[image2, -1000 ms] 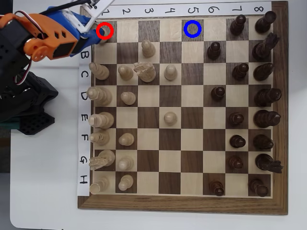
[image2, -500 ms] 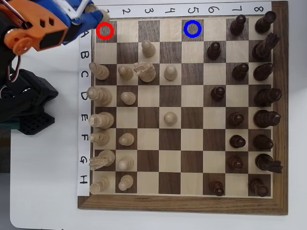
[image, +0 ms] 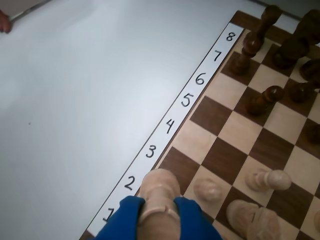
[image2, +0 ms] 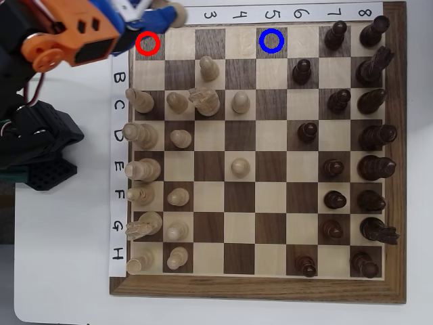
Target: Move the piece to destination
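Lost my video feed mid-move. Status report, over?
Gripper shut on the piece, lifted near column 2. Blue-ringed destination square empty. No pieces standing between along that row.

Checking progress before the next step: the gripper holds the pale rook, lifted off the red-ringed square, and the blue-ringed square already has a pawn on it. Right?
Not quite. The blue-ringed square is empty in the overhead view; no pawn stands on it. The rest holds: the gripper is closed on the pale rook, and the red-ringed square is bare.

Orange arm (image2: 67, 42), blue fingers (image: 122, 220), blk base (image2: 37, 145)
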`<state>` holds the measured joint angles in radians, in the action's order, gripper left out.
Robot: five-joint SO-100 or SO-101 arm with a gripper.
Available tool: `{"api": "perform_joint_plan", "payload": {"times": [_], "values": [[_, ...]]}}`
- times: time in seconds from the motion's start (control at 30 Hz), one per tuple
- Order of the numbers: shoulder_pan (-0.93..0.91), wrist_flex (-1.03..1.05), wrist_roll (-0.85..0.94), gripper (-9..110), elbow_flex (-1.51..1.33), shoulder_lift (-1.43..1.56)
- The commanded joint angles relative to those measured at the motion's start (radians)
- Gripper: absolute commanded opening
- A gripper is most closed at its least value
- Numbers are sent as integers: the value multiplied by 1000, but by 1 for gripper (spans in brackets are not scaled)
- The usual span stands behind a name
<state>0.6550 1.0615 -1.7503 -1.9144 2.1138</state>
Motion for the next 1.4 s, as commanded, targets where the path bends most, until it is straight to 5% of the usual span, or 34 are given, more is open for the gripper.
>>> {"api": "perform_joint_plan", "payload": {"times": [0.0, 0.53, 1.37], "values": [[-149, -147, -299, 0, 408, -152], [-187, -94, -291, 0, 838, -506], [-241, 92, -414, 0, 1011, -882]]}}
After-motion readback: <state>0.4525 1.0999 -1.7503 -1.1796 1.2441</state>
